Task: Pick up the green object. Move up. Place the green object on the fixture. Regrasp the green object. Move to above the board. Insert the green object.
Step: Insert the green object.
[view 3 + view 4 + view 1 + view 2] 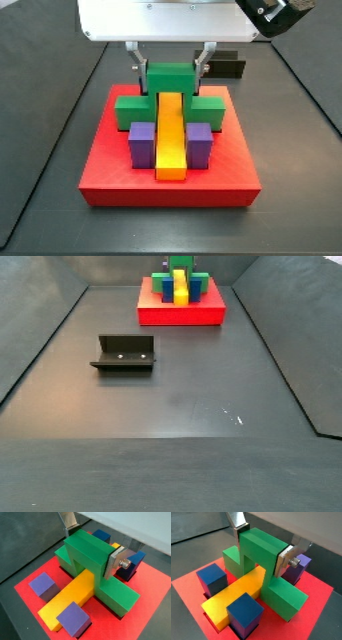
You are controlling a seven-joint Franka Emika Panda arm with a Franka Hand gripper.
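1. The green object (90, 559) is shown as a bright green blocky plastic piece with a raised square centre and two lower side lobes; in both wrist views it is seen straddling the long yellow bar (238, 594) like a bridge.
2. In a side view the green object (168, 88) is pictured at the middle of the board (168, 180), a large red slab, its lobes set down on either side of the yellow bar (170, 135).
3. Whether the lobes are fully seated in the board's recesses cannot be told from these angles, though they stand well above the red surface (40, 572).
4. The pincer (170, 62) is held directly above the board, pointing straight down, its flat silver fingers (286, 560) pressed against opposite faces of the raised green centre, so that the piece is pinched between them.
5. Two purple blocks (140, 140) are seen flanking the yellow bar at the near side, with blue blocks (212, 579) visible in the wrist views.
6. The fixture (124, 353), a dark L-shaped bracket, is shown standing alone on the dark tabletop (174, 426), well apart from the board (181, 313).
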